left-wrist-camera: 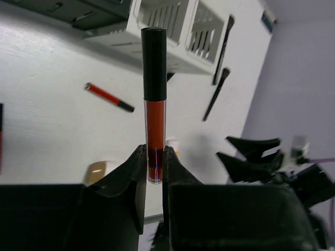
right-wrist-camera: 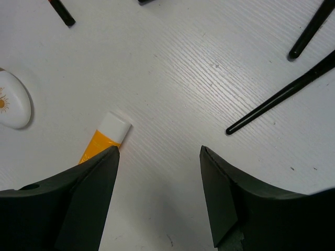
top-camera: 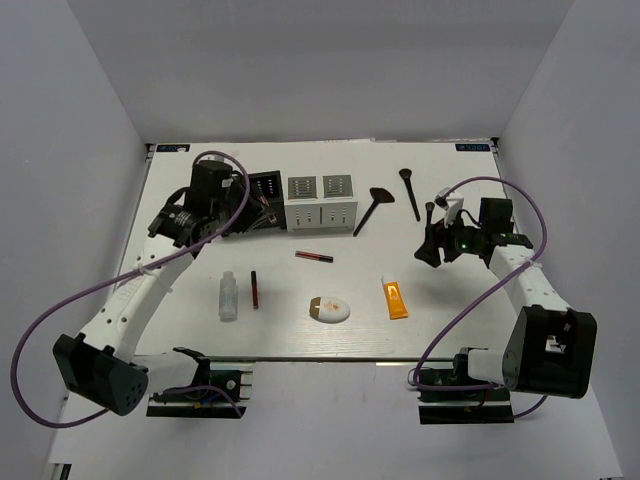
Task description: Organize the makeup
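The left gripper (left-wrist-camera: 154,167) is pinched narrow on a lip stick (left-wrist-camera: 154,104), clamping only the clear bottom tip, so the red body and black cap stand out well beyond the fingers. From above, this gripper sits right by the black organizer (top-camera: 265,190), with the white organizer (top-camera: 322,200) just beside that box, so the step in hand looks like seating the stick in a slot of the black one. With so short a hold the stick will likely pivot if its cap catches a divider. The sound approach is to line its long axis up with the slot opening, come down slowly and straight, and part the fingers only once the stick rests in the slot. The right gripper (right-wrist-camera: 159,157) is spread wide and holds nothing, hovering over bare table (right-wrist-camera: 172,63) between the orange tube (right-wrist-camera: 104,137) and the black brushes (right-wrist-camera: 282,94), well apart from the organizers, so it should not get in the way. A second lip stick (top-camera: 314,257), a third lip stick (top-camera: 254,289), the clear bottle (top-camera: 229,297) and the white oval compact (top-camera: 330,309) lie loose on the table, so most of the sorting is not yet done
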